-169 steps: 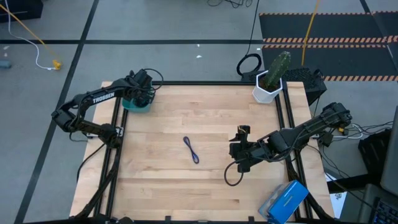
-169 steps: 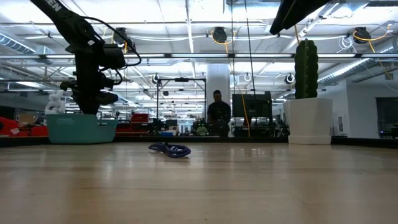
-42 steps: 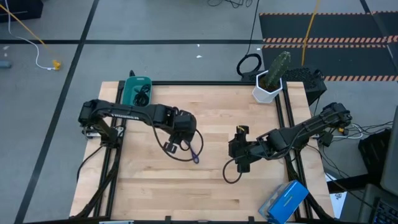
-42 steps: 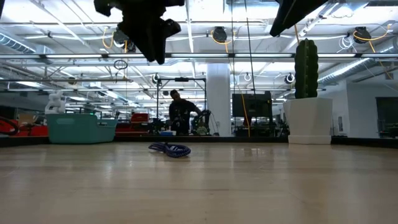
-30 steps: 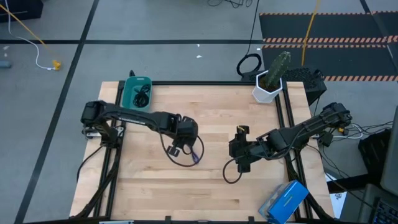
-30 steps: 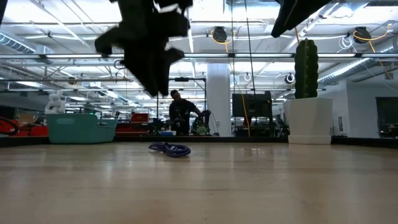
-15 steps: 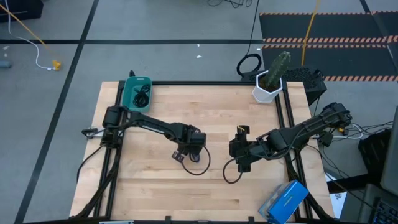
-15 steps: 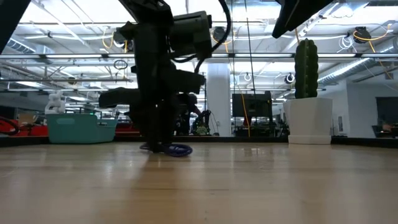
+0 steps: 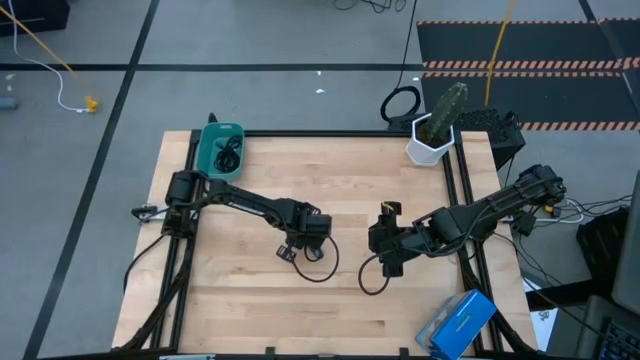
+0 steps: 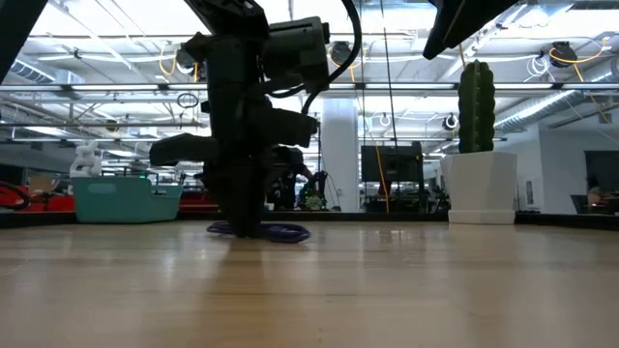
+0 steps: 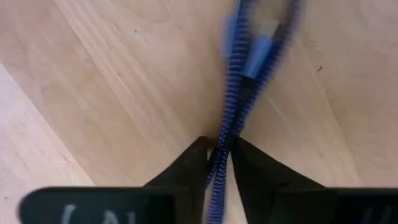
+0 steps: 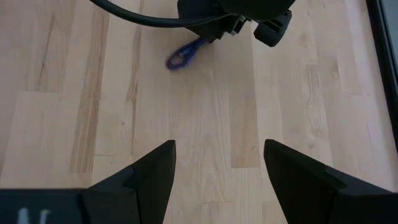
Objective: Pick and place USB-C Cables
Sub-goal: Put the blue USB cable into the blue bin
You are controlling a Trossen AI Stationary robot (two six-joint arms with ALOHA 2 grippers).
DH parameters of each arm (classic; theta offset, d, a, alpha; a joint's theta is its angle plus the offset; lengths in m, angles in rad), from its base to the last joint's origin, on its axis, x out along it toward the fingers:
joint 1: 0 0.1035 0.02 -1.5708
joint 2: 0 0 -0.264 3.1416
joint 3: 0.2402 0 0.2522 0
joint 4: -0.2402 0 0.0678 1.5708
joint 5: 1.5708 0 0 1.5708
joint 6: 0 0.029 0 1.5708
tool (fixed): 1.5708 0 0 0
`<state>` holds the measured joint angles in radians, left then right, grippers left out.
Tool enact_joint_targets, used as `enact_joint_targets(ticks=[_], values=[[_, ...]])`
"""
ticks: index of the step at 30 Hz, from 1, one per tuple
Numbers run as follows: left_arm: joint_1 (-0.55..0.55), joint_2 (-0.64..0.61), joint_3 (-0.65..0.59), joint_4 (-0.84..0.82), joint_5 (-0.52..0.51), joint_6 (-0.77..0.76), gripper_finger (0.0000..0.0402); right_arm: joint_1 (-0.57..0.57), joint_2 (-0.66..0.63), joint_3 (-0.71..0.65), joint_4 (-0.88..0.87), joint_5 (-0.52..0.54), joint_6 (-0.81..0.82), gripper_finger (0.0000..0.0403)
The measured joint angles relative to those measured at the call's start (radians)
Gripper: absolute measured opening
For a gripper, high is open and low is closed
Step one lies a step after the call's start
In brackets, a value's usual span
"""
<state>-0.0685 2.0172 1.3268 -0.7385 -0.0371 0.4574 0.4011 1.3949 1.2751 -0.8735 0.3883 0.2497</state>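
The blue-purple USB-C cable [image 11: 239,81] lies on the wooden table near its middle, with its length flat on the wood [image 10: 285,232]. My left gripper [image 11: 219,142] stands on it from above [image 10: 242,228] and is shut on it. In the high view the gripper [image 9: 300,243] hides the cable. One looped end [image 12: 184,56] shows in the right wrist view. The black cables [image 9: 230,152] lie coiled in the teal tray [image 9: 207,150] at the far left corner. My right gripper [image 12: 219,149] waits open, right of the middle [image 9: 380,240]. My left gripper pinches the blue-purple cable between its two fingers [image 11: 193,162], two strands side by side [image 11: 221,140]. The fingers come from above, pointing down, and lie across the strands. The rest of the cable, with its plug ends [image 11: 252,59], runs on along the table.
A cactus in a white pot [image 9: 435,130] stands at the far right corner. A blue object [image 9: 458,322] sits off the near right corner. Black rails [image 9: 185,250] run along both sides of the table. Bare wood lies near and far of the grippers.
My left gripper has moved a long way toward the table's right and near edge and has come down from well above the table onto the blue-purple cable. The cable stays on the wood. My right arm has kept still.
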Motion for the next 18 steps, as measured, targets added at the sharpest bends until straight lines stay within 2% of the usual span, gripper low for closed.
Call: enact_joint_targets(ticks=[5,8,18], values=[[0.000,0.001,-0.001,-0.004,0.003,-0.021,0.0030,0.000,0.000,0.000,0.000,0.000,0.000,0.0238],[0.000,0.002,-0.001,-0.005,0.002,-0.035,0.0016,0.000,0.000,0.000,0.000,0.000,0.000,0.0238],[-0.007,0.002,-0.001,-0.006,-0.009,-0.086,0.0036,0.000,0.000,0.000,0.000,0.001,0.018,0.0238]])
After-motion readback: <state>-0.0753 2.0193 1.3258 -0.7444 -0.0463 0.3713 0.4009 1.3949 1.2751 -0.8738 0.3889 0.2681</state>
